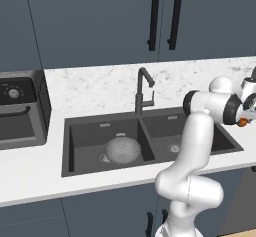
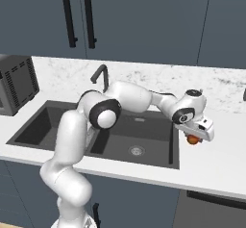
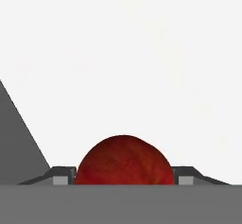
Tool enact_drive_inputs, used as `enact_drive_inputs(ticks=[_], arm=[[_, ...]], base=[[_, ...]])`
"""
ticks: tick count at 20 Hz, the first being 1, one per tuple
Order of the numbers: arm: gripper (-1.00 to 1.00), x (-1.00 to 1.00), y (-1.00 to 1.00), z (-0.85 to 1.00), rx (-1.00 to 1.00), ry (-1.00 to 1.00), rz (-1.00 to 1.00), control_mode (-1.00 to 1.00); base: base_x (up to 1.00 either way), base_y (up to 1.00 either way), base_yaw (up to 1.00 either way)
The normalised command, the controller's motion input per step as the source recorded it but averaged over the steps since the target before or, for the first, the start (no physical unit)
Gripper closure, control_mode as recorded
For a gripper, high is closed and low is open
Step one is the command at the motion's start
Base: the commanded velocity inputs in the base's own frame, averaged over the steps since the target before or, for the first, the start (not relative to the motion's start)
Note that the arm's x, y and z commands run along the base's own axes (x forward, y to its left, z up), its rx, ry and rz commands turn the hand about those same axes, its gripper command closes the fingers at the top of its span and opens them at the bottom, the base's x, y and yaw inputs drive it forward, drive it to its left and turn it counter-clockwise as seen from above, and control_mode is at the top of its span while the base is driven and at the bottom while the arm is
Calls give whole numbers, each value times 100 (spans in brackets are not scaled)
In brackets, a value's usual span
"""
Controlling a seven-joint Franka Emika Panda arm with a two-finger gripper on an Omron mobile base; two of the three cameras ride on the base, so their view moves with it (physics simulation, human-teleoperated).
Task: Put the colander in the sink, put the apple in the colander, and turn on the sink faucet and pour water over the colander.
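The red apple [image 3: 124, 160] sits between my two fingertips [image 3: 63, 176], which press against both of its sides. In the right base view the apple [image 2: 193, 139] shows just under my gripper [image 2: 194, 136], over the white counter to the right of the sink [image 2: 158, 147]. My gripper is shut on it. Whether the apple still touches the counter I cannot tell. The colander [image 1: 123, 149] rests in the left basin of the dark sink [image 1: 82, 143]. The sink faucet [image 1: 144, 88] stands behind the divider between the basins, with no water running.
A dark microwave [image 1: 20, 111] stands on the counter left of the sink. Dark cabinets with two black handles [image 1: 164, 18] hang above the marble backsplash. My own arm reaches across the right basin [image 2: 137, 150].
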Motion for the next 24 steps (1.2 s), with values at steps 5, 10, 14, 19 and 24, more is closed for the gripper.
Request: enact_drive_inputs(ticks=[5, 10, 14, 19, 24], arm=[[100, -8, 81, 13, 0, -1, 12, -100], [100, -25, 97, 5, 0, 0, 7, -100], [100, -26, 78, 18, 0, 0, 6, -100], [100, -22, 79, 23, 0, 0, 7, -100], [100, -11, 86, 24, 0, 0, 6, -100]], base=[[0, 0, 0], [0, 0, 0], [0, 0, 0], [0, 0, 0], [0, 0, 0]])
